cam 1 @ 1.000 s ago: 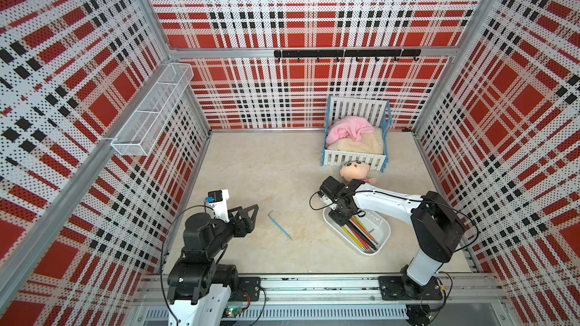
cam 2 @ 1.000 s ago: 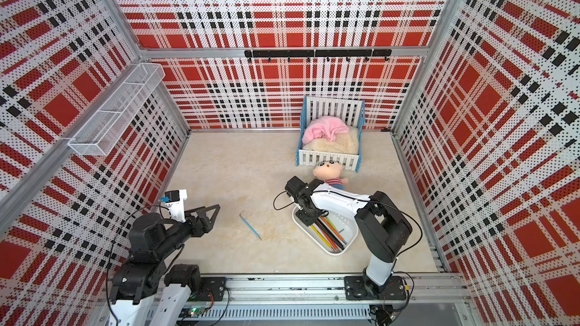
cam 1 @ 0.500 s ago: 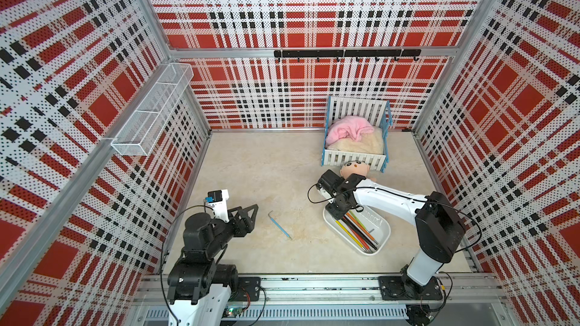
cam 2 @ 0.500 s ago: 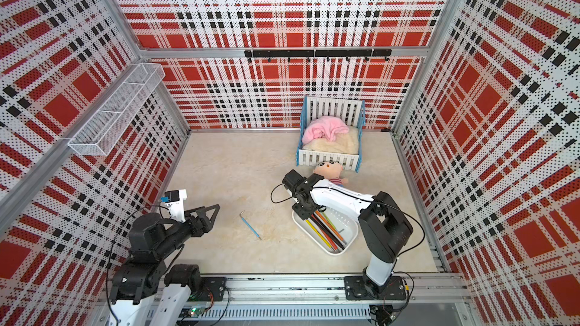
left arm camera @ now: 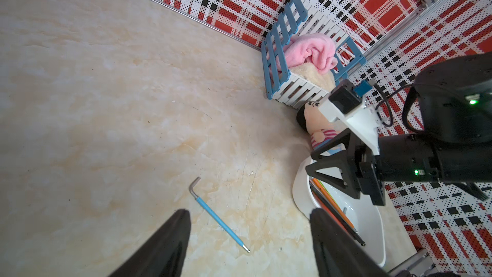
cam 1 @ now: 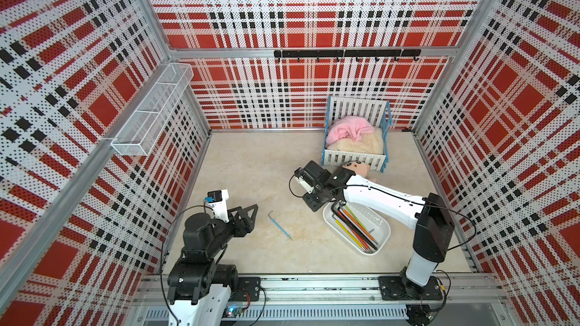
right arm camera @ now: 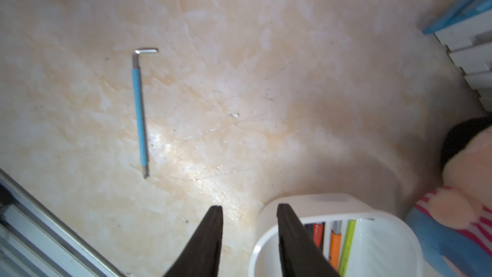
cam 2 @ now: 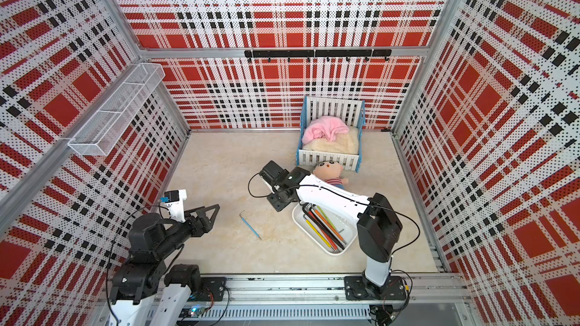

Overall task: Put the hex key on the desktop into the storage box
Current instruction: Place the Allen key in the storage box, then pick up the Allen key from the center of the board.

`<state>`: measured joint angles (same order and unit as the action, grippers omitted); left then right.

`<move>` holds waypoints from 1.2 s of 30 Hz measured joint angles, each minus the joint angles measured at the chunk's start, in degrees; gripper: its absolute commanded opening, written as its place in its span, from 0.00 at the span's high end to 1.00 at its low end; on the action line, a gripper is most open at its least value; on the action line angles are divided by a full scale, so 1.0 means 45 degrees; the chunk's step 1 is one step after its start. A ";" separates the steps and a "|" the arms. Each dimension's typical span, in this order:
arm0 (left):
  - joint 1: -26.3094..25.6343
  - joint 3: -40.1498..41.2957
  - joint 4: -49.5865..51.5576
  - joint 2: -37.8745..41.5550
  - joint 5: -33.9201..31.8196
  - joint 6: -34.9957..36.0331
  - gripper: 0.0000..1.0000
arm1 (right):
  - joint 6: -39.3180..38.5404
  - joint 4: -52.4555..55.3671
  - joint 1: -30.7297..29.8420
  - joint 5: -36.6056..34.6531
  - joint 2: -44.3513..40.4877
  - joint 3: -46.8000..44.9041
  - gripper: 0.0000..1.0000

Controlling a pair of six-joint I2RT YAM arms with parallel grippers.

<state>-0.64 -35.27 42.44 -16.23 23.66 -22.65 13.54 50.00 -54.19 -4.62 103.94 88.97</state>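
The right jaws stand parted with nothing between them. In the right wrist view one black finger (right arm camera: 210, 241) hangs over bare table while its partner sits over the rounded corner of the storage box (right arm camera: 319, 203). The right arm (cam 1: 379, 199) reaches low across the far end of that box, which hides part of the rim in both top views.

The left jaws are spread wide and empty as well. From the left wrist camera the two dark fingers (left arm camera: 170, 243) frame the hex key (left arm camera: 218, 219) from a short way back, touching nothing. The left arm (cam 1: 204, 230) is folded near the front rail, its jaws pointing toward the middle of the table (cam 1: 251, 167).

The hex key (cam 1: 280, 224) lies flat on the table between the two arms, to the left of the storage box (cam 1: 378, 230) and clear of it. It has a blue sleeve along its long leg. Its short bare-metal bend points toward the back wall and its tip toward the front.

Inside the box lie several other hex keys (cam 1: 354, 227) side by side, with yellow, orange, green, red and black sleeves.

Just behind the right arm a small doll (cam 2: 328, 169) lies on the table against the front of a white-slatted crib (cam 2: 329, 156) with blue ends. The crib holds a pink blanket (cam 2: 324, 130). A white wire basket (cam 1: 150, 114) hangs on the left wall, and a black hook rail (cam 1: 345, 54) runs along the back wall.
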 measured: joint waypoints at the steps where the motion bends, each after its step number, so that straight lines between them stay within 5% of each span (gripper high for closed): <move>1: 0.0000 0.0000 0.0000 0.0005 0.0000 0.0000 0.24 | 0.0131 -0.0053 -0.0199 0.0117 0.0369 0.0393 0.61; 19: 0.0160 0.0000 0.0000 0.0369 -0.0044 -0.0010 0.24 | 0.1171 0.0107 -0.1209 0.1661 0.4750 0.4551 0.62; 36: 0.0219 0.0000 0.0000 0.0578 -0.0243 -0.0053 0.25 | 0.1273 0.2254 -0.2166 0.1525 0.7762 0.7898 0.68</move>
<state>0.34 -35.27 42.44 -13.63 22.57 -22.90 19.27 60.14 -63.94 2.24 138.87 124.51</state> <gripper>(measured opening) 0.756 0.332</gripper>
